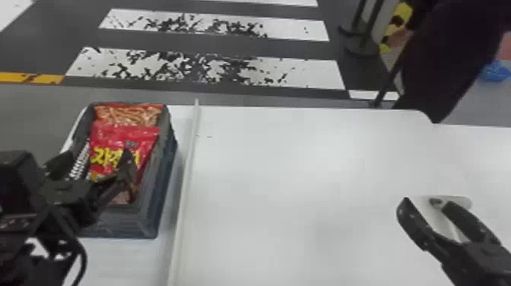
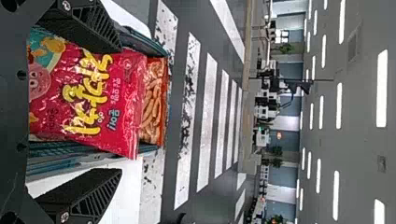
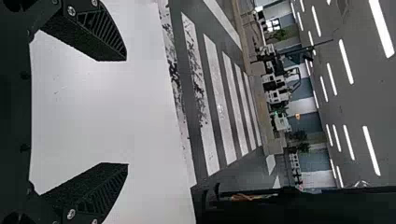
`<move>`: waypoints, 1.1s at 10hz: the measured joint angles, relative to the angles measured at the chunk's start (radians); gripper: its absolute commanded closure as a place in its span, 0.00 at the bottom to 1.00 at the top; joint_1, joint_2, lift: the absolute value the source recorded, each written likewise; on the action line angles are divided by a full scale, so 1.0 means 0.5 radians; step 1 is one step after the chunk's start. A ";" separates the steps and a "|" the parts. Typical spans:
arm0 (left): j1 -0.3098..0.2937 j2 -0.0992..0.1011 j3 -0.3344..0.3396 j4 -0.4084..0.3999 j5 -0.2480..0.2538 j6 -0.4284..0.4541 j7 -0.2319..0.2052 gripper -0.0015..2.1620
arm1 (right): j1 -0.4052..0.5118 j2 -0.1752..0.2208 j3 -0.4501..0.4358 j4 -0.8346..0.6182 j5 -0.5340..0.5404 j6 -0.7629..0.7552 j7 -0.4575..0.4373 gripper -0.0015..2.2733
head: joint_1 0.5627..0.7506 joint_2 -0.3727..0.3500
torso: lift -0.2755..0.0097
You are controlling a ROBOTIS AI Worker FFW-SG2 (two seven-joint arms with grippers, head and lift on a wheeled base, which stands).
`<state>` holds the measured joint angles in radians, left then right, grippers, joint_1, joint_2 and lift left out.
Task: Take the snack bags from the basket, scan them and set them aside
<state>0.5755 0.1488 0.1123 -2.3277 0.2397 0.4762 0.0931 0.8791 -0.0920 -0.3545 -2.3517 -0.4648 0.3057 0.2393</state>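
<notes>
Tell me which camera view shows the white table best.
The head view, with the white table seen from above to its far edge. The left wrist view catches parts beside the basket; the right wrist view, a broad stretch behind the right pincer.

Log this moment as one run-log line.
left gripper: open, at basket | red snack bag: in basket, ungripped | orange snack bag: in basket, behind it | right gripper: open, over white table

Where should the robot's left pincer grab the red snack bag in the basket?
I'd pinch the red bag by its flat top strip, coming from above. That edge looks thin, and the basket has walls around its sides. The left pincer is open, so one finger could slip between it and the orange bag.
</notes>
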 measured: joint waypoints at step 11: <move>-0.655 0.025 0.029 0.500 0.063 0.528 -0.051 0.04 | 0.015 -0.061 -0.005 -0.006 -0.006 0.007 0.012 0.06 | 0.70 0.49 | 0.70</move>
<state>0.2481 0.1612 0.1267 -2.0777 0.2713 0.7403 0.0674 0.8866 -0.1227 -0.3572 -2.3549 -0.4678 0.3092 0.2453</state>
